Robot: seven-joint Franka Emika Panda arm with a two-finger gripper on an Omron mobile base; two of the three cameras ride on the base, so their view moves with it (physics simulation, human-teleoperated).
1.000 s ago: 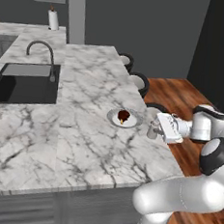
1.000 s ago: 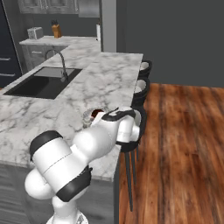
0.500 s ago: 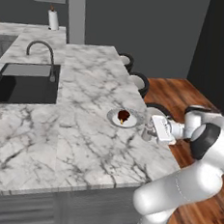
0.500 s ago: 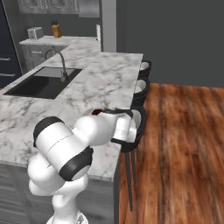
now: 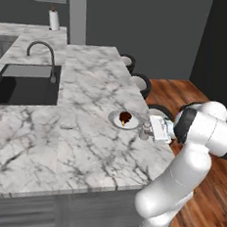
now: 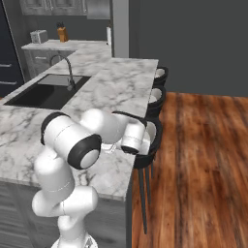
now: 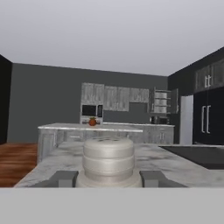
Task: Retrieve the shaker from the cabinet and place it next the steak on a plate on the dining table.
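The two-finger gripper (image 5: 144,131) clenches the small pale beige-grey cylindrical shaker (image 7: 108,161), just right of the small round white plate (image 5: 116,118); the dark brown steak (image 5: 125,118) lies on it, near the right edge of the white marble-veined dining table (image 5: 78,146).

Bench (image 5: 78,146): white stone look, grey marble veining, smooth with a soft sheen. Sink (image 5: 20,84): dark, matt; tap (image 5: 42,59) dull grey metal. Plate (image 5: 116,119): pale, smooth, ceramic look. Steak (image 5: 125,117): dark brown, rough lump, reddish edge. Shaker (image 7: 108,162): pale beige-grey, ribbed side, matt, plastic-like. Floor (image 6: 198,160): reddish-brown wood planks, polished, faint shine. Stools (image 6: 156,97): black rims, matt. Paper-towel roll (image 5: 54,19): white, soft matt. Far wall cabinet (image 7: 114,97): grey wood grain.
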